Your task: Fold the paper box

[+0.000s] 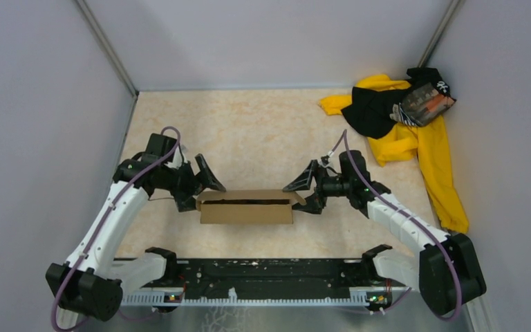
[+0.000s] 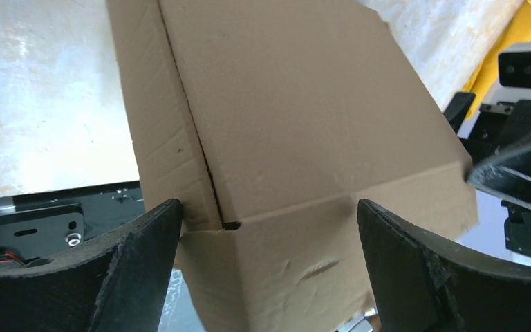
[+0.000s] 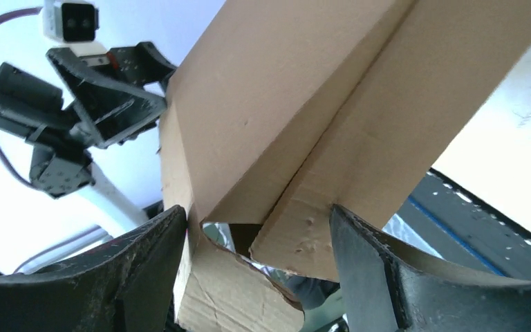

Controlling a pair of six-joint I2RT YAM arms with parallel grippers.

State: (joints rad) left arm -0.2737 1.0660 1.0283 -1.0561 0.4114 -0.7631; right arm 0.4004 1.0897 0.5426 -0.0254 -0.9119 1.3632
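Left gripper [image 1: 199, 189], right gripper [image 1: 304, 192] flank crosswise paper box [image 1: 247, 211].

**Top external.** Fixed, high and behind the arm bases, which lie along the bottom edge. It looks down and forward over the whole table [image 1: 263, 131]. This is the far view, with the paper box [image 1: 247, 207] small at lower centre.

**Left wrist.** Mounted behind the left gripper [image 2: 269, 228], whose spread fingers sit at the bottom corners. It faces along them, very near the box's end. The right gripper [image 2: 508, 173] shows at the right edge.

**Right wrist.** Mirrored setting, equally near, at the box's other end. The left gripper shows at upper left.

**Shared.** All three views hold the box. Each wrist view looks toward the other.
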